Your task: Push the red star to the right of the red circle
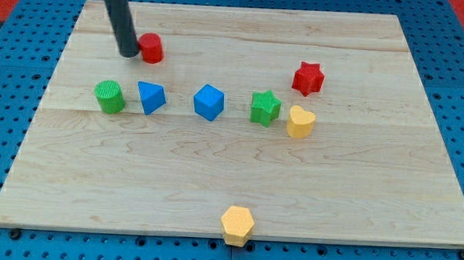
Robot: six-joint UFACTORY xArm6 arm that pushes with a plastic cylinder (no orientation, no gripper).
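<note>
Pincer none, my tip (pixel 129 54) touching red circle (pixel 151 48) near top edge, red star (pixel 307 78) far right

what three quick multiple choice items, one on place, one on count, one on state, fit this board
1. My tip is
A. just left of the red circle
B. beside the red star
C. at the yellow hexagon

2. Green blocks on the board:
A. one
B. two
C. three

3. The red star lies
A. right of the red circle, far apart
B. touching it
C. left of it

Answers:
1 A, the rod ends at the circle's left edge.
2 B, a green cylinder and a green star.
3 A, a wide stretch of the wooden board separates them.
</note>
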